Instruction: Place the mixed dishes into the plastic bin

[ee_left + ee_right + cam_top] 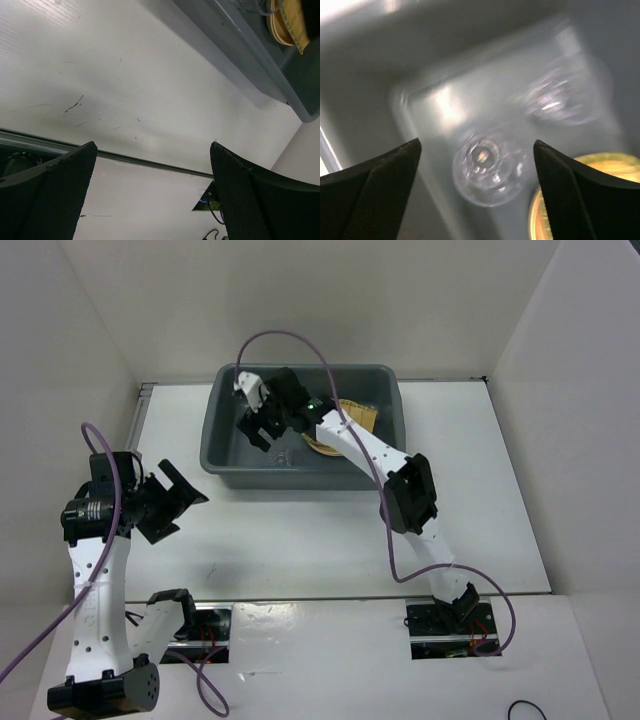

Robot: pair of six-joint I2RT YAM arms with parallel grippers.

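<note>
The dark grey plastic bin (222, 430) stands at the back middle of the table. In it lie the tan-orange plates (322, 445) with the yellow-green bamboo tray (358, 413) on top. My right gripper (258, 430) is inside the bin's left half, open and empty. In the right wrist view its jaws (476, 146) stand wide apart above a clear cup (487, 172) resting on the bin floor; a second clear cup (560, 97) lies beyond, blurred, and a plate rim (590, 200) shows at the lower right. My left gripper (180, 510) is open and empty over the table, left of the bin.
In the left wrist view, the open left gripper (152, 147) looks across bare white table, with the bin wall (240, 45) at the upper right, and plates (277, 22) and tray (295, 20) inside. White walls enclose the table on three sides. The right arm's purple cable arches over the bin.
</note>
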